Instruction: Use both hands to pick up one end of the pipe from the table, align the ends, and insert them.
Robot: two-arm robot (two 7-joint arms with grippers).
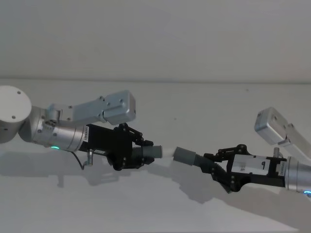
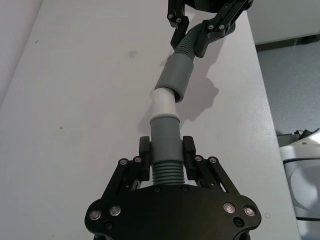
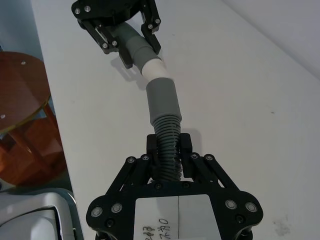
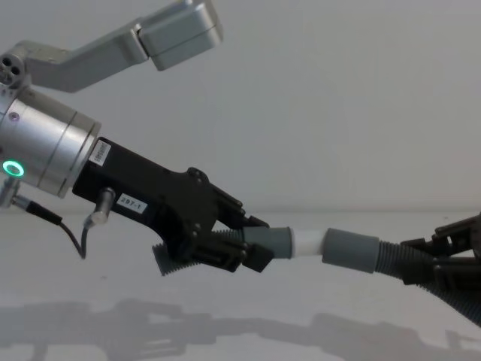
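— Item one, left gripper (image 1: 141, 154)?

— Reaching in from the left on a silver arm with a green ring light (image 4: 11, 168), held roughly level and pointing toward the other gripper. Its fingers (image 2: 145, 159) are clamped on the smooth grey collar of one pipe piece (image 2: 165, 150). That piece sticks straight out ahead of the fingertips and ends in the whitish spigot (image 2: 163, 102).

— Item two, right gripper (image 1: 214, 166)?

— Coming in from the right, angled slightly upward toward the left one, wrist low. Its fingers (image 3: 153, 152) are pressed against the corrugated section of the second pipe piece (image 3: 165, 130), one on each side. The grey socket (image 3: 161, 97) juts forward beyond the fingertips.

— Item three, the two ends?

— They face each other in the gap between the grippers, nearly in line. In the chest view the spigot's tip meets the socket mouth (image 4: 349, 250); in both wrist views it looks just entered, with most of the white length bare. How deep it sits I cannot tell.

— Item four, the table (image 1: 160, 208)?

— White, below both grippers. Both pipe pieces are held clear above it, their shadows lying on the surface underneath.

— Anything further?

— A thin black cable (image 4: 71, 233) loops down under the left wrist. An orange-brown round stool (image 3: 22, 100) stands off the table's edge, beside the right gripper's view.
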